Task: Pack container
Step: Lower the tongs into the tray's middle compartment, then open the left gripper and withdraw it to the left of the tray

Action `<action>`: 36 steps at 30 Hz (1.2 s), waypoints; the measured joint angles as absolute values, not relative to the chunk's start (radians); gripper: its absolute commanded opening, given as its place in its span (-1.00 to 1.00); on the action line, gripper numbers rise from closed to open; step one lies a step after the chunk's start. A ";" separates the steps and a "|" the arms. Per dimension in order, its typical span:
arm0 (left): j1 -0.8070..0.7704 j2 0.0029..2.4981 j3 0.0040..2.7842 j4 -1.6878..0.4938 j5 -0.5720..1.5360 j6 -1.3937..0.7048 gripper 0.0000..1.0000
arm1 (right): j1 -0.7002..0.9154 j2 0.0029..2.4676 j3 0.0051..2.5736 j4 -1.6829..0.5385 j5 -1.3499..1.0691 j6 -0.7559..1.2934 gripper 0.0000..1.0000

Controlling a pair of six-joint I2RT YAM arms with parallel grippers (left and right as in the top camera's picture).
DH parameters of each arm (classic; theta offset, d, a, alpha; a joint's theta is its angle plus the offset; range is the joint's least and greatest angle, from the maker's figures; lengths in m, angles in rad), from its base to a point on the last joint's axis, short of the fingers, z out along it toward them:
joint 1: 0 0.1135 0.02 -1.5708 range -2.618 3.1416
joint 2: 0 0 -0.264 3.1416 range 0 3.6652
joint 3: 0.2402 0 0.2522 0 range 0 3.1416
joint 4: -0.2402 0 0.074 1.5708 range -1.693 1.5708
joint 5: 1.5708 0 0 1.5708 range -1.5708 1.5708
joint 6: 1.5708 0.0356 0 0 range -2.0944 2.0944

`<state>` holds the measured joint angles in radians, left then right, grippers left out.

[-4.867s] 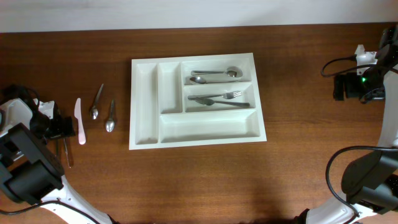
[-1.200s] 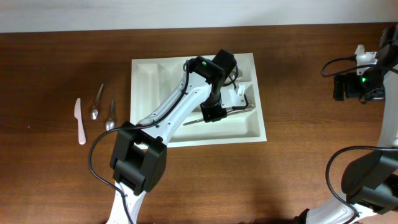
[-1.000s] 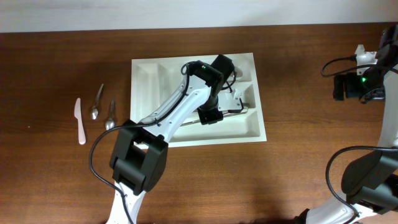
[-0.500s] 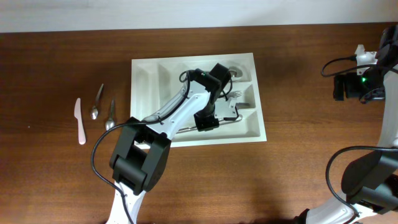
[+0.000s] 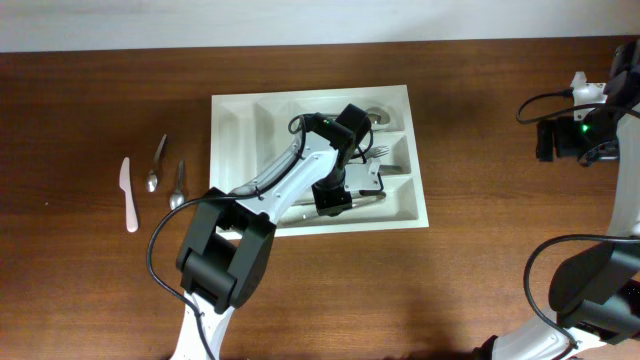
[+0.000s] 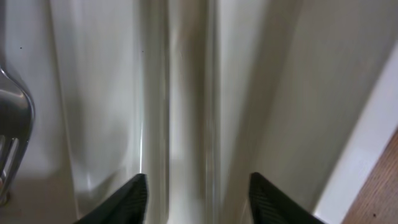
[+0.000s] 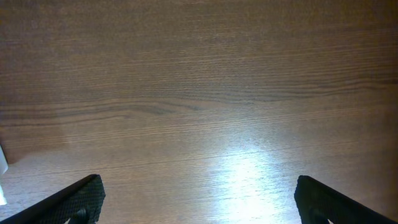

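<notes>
While L arm reaches across it, container point(image 5: 232, 170) sits mid-table point(image 5: 480, 250), bare wood along all four edges. Top long slot holds a spoon point(image 5: 376, 116), mid slot a fork point(image 5: 379, 152). L gripper point(image 6: 198, 193) hovers over tongs in the front slot, fingers partly apart, gripping nothing. R gripper point(image 7: 199, 196) spread wide over bare wood, far right. Pink knife point(image 5: 128, 193) & loose spoons point(image 5: 178, 190) lie well left.

— What's below you?
— Brown wooden table point(image 7: 186, 74), a bright patch of glare point(image 7: 249, 171) on it. My pincer point(image 7: 200, 202) hangs over it, fingers point(image 7: 78, 196) wide apart, one either side of that patch. A white sliver point(image 7: 2, 180) sits well off from the patch.
</notes>
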<state>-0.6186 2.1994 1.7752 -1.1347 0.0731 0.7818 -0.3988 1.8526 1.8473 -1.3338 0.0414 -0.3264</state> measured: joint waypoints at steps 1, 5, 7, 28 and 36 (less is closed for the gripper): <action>-0.619 2.199 1.775 -1.135 0.073 0.782 0.20 | -0.399 1.853 1.847 -1.334 0.041 -0.326 0.97; -0.619 2.199 1.775 -1.133 0.073 0.783 0.46 | -0.399 1.853 1.847 -1.334 0.041 -0.326 0.97; -0.619 2.199 1.775 -1.132 0.073 0.783 0.57 | -0.399 1.853 1.847 -1.334 0.041 -0.326 0.97; -0.559 2.201 2.536 -1.396 0.074 0.561 0.98 | -0.399 1.853 1.847 -1.334 0.041 -0.326 0.97; -0.356 2.201 2.569 -1.388 -0.043 0.165 0.98 | -0.399 1.853 1.847 -1.334 0.041 -0.326 0.97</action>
